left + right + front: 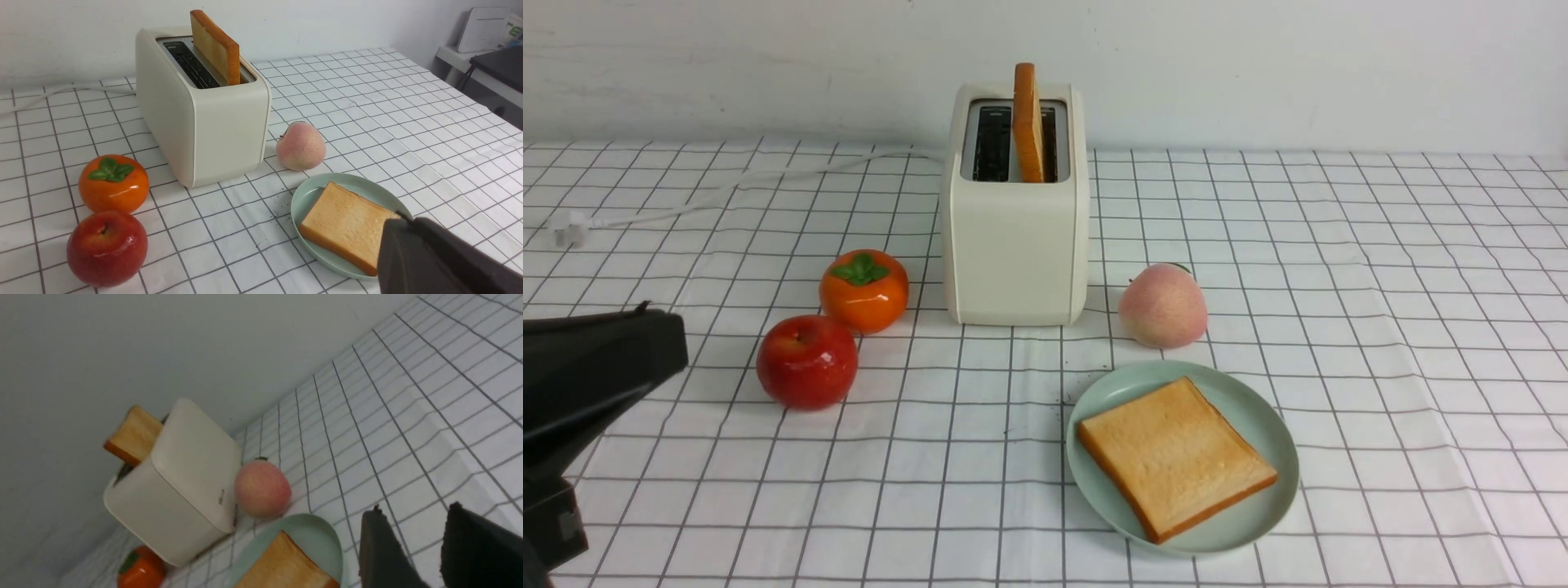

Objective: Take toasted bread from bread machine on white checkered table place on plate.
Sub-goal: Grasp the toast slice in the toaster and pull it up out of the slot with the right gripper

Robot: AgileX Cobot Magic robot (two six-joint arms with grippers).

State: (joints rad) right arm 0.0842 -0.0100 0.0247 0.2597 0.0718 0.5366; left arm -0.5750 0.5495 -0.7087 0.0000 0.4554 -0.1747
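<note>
The cream-white bread machine (1013, 245) (204, 122) (184, 477) stands at the back middle of the white checkered table (1380, 327). One slice of toasted bread (1027, 122) (214, 45) (132, 435) sticks upright out of its right slot; the left slot is empty. A second slice (1172, 457) (343, 224) (282, 567) lies flat on the mint-green plate (1258, 408) (306, 192) (322, 539) in front of the machine. My left gripper (678, 343) (402, 218) is shut and empty at the near left. My right gripper (414, 507), out of the front view, hangs open and empty over the cloth beside the plate.
A red apple (807, 362) and an orange persimmon (863, 291) sit left of the machine's front. A peach (1162, 305) lies between machine and plate. The white cord and plug (568, 229) trail to the far left. A wall stands close behind.
</note>
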